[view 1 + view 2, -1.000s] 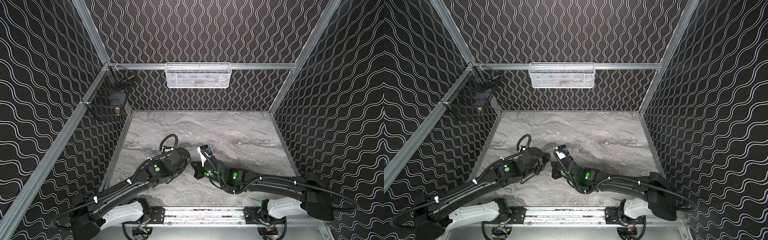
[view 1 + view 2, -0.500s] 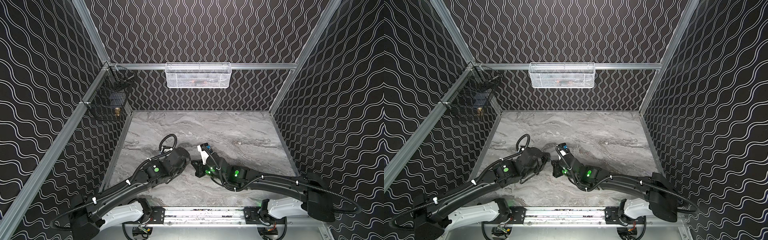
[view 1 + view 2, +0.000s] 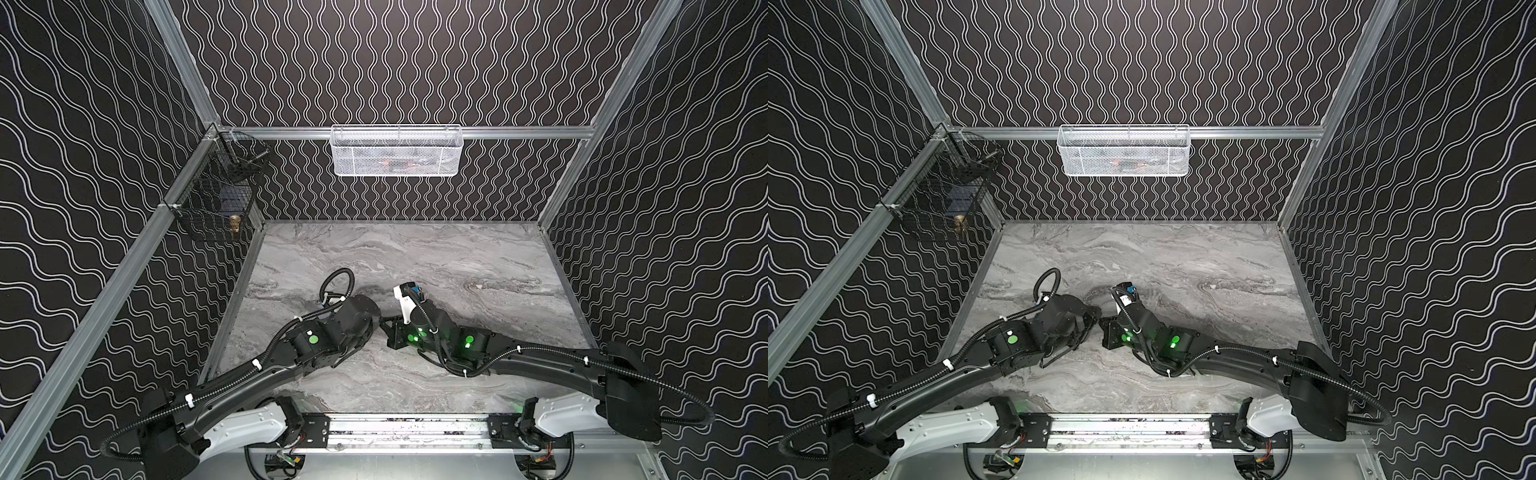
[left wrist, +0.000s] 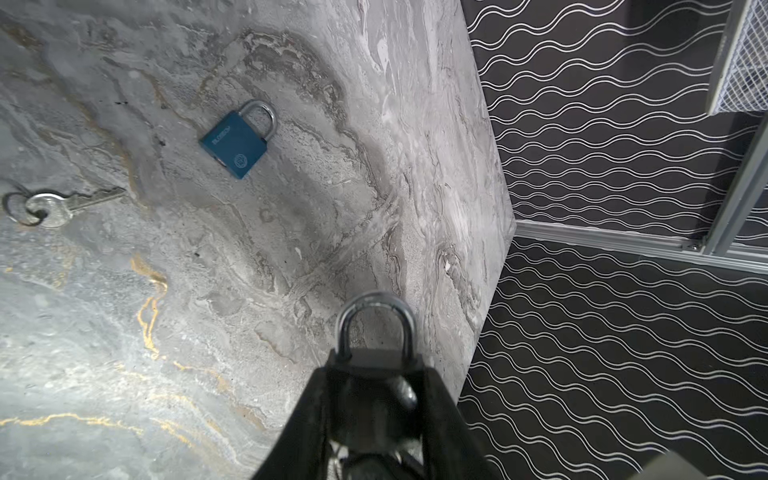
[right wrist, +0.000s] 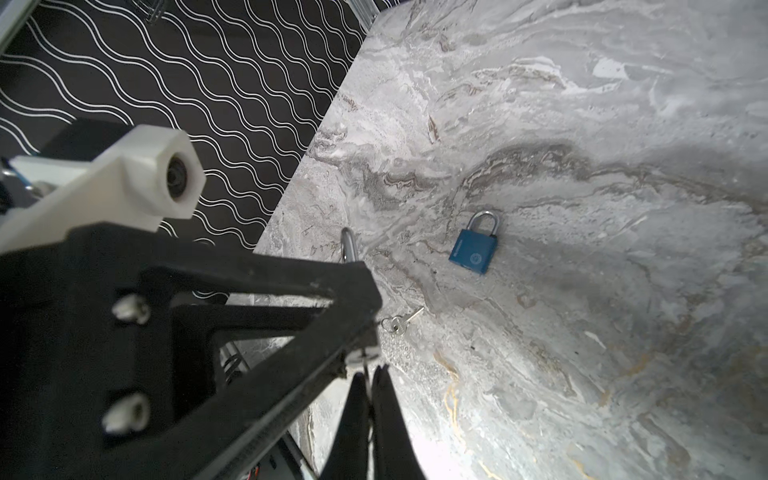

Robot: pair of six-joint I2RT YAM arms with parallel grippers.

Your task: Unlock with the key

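- The dark-bodied padlock with the silver steel shackle is off the table, clamped across its body by my left gripper. Both shackle legs sit in the body, so I judge it not yet unlocked.
- My right gripper has its jaws pressed together. Its tips are right at the left gripper's tip, at the end of the padlock away from the shackle. A thin sliver shows there, but I cannot tell whether it is a key.
- I read this as the insert-or-turn step. The next move calls for a firm left hold while the right wrist rotates squarely about the keyway, with no side load.
- A flat silver key on a small ring lies loose on the grey marbled tabletop, well apart from both grippers.
- A blue padlock, shackle closed, lies flat near that key, with nothing touching it.
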